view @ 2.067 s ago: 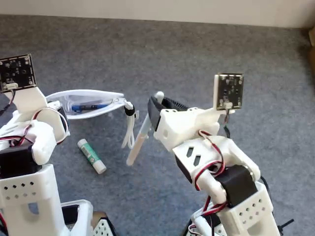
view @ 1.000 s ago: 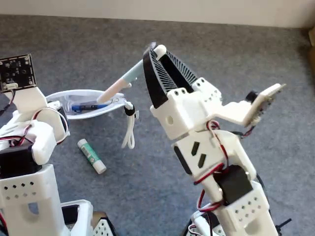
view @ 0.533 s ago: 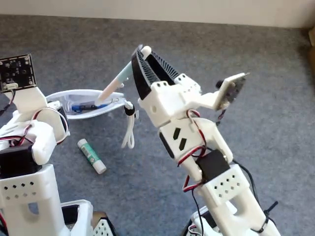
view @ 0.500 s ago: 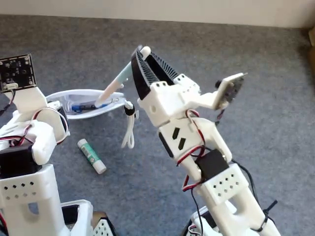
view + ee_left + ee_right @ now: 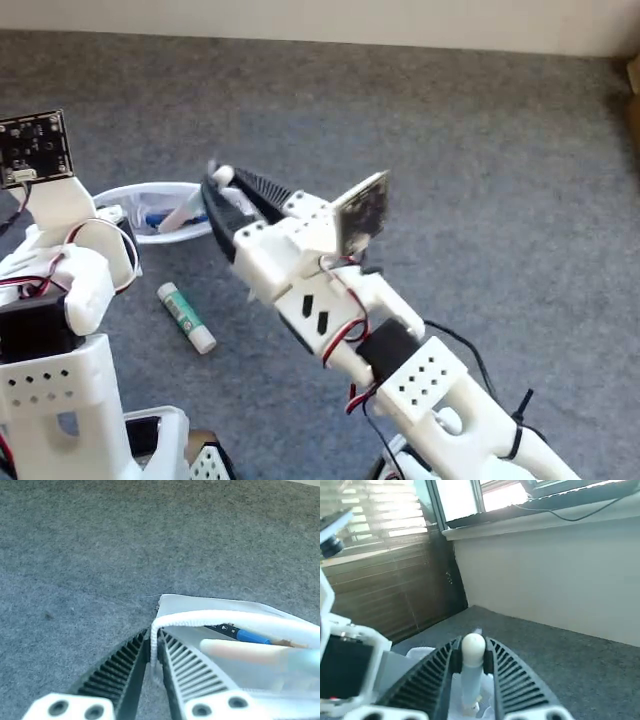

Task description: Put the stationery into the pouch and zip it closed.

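Note:
A translucent white pouch [image 5: 140, 205] lies open on the grey carpet at the left. My left gripper [image 5: 154, 633] is shut on the pouch's rim [image 5: 210, 617]; a blue pen [image 5: 249, 636] lies inside. My right gripper [image 5: 224, 190] hangs over the pouch mouth, shut on a pale blue and peach pen [image 5: 186, 212] that slants down with its peach tip [image 5: 240, 650] inside the opening. That pen's white top [image 5: 473, 647] sticks up between the right fingers [image 5: 507, 672]. A green-and-white glue stick [image 5: 186, 318] lies on the carpet in front of the pouch.
The right arm [image 5: 400, 370] stretches diagonally across the middle and covers the pouch's right end and strap. The left arm's body [image 5: 55, 300] stands at the left edge. Open grey carpet [image 5: 480, 150] runs to the back and right, up to a pale wall [image 5: 400, 20].
My right arm swung left and down with the pen, from the carpet up over the pouch; the pen's tip now dips into the opening. The left arm and glue stick stayed put.

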You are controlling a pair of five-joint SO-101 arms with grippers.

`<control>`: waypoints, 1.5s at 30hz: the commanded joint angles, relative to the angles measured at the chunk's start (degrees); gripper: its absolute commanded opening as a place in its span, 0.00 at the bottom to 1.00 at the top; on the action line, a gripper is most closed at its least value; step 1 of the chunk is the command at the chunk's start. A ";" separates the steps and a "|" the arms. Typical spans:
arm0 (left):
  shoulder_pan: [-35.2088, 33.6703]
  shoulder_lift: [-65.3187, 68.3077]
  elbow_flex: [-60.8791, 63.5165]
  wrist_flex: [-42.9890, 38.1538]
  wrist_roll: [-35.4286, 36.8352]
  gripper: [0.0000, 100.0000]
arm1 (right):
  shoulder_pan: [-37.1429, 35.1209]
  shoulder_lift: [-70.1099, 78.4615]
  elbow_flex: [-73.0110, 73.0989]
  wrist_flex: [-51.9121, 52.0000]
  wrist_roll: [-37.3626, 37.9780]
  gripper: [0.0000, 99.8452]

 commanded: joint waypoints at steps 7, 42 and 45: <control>-0.48 2.07 2.15 -0.35 0.70 0.01 | -1.80 0.31 -0.57 -0.57 2.11 0.03; -4.00 2.07 1.89 -2.90 4.40 0.01 | 1.71 -12.62 -4.88 29.93 1.76 0.15; -6.46 2.07 1.98 -4.22 4.66 0.01 | 1.89 -14.64 -4.62 33.63 1.76 0.15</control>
